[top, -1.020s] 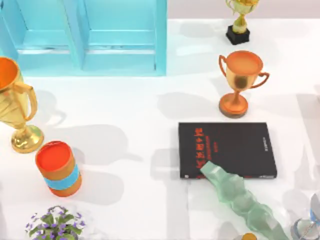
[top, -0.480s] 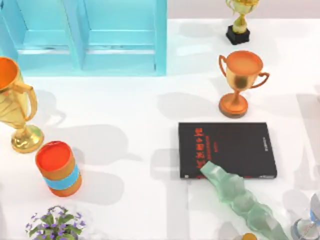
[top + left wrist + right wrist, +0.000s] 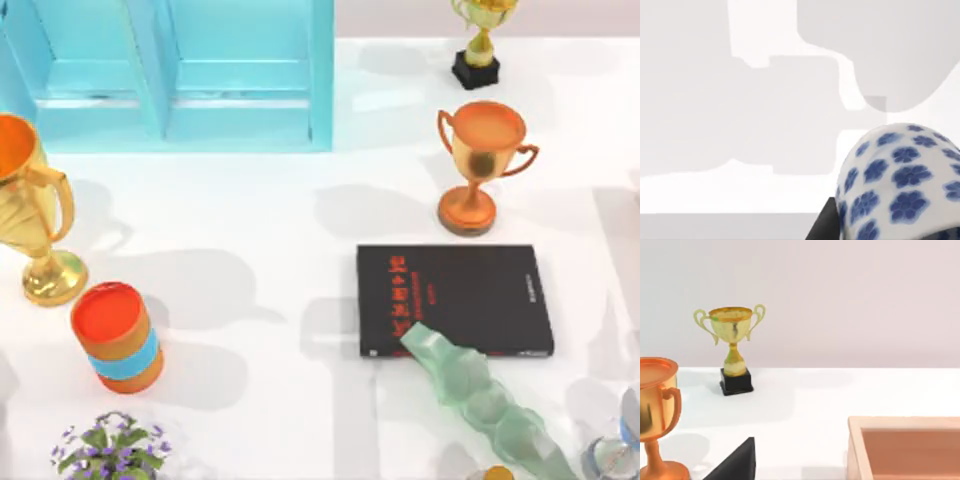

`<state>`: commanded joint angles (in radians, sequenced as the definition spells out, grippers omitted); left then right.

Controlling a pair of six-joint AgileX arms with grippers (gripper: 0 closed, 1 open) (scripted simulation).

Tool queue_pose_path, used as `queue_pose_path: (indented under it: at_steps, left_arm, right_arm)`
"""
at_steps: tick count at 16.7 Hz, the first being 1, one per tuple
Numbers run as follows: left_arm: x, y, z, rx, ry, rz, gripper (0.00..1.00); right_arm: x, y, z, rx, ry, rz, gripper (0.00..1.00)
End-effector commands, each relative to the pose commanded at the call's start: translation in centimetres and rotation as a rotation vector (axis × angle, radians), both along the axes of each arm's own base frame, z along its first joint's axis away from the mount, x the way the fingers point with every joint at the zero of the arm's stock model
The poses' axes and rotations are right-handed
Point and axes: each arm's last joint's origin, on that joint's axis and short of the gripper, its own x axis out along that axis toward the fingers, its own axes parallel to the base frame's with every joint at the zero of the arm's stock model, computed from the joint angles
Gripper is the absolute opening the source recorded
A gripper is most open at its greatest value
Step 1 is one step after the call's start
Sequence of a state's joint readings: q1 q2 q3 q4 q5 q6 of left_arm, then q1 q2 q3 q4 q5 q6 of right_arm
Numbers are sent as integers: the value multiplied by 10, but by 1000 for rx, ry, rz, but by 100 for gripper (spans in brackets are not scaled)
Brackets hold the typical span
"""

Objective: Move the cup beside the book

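Cup (image 3: 900,182) filling the left wrist view close up, white with blue flowers; place on table unclear. Looking glazed, rigid, breakable, slippery; gripping mid-wall seeming safest. Left grip state: cannot tell. Book (image 3: 455,300) lying right of centre.

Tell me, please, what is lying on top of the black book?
A pale green, bumpy, translucent object lies across the book at its near edge, its tip over the cover beside the red lettering. The book's edge shows faintly through it. The rest of the cover is bare.

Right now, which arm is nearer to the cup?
Left. Its wrist camera sees the cup very close. The right arm's camera faces the gold trophy and a corner of a pink-orange open box.
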<state>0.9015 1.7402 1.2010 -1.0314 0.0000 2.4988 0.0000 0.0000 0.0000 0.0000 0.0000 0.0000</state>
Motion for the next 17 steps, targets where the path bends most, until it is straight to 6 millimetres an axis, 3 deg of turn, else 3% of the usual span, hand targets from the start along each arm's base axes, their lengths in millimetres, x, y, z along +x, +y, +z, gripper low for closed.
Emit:
queue_pose_path:
  at_steps: [8, 13, 17]
  left_arm:
    - [8, -1, 9, 23, -19, 32, 0]
    - [48, -15, 50, 106, -129, 196, 0]
    - [93, -48, 95, 123, -273, 395, 0]
  right_arm:
    - [0, 0, 0, 0, 0, 0, 100]
    - [0, 0, 0, 0, 0, 0, 100]
    - [0, 0, 0, 0, 0, 0, 100]
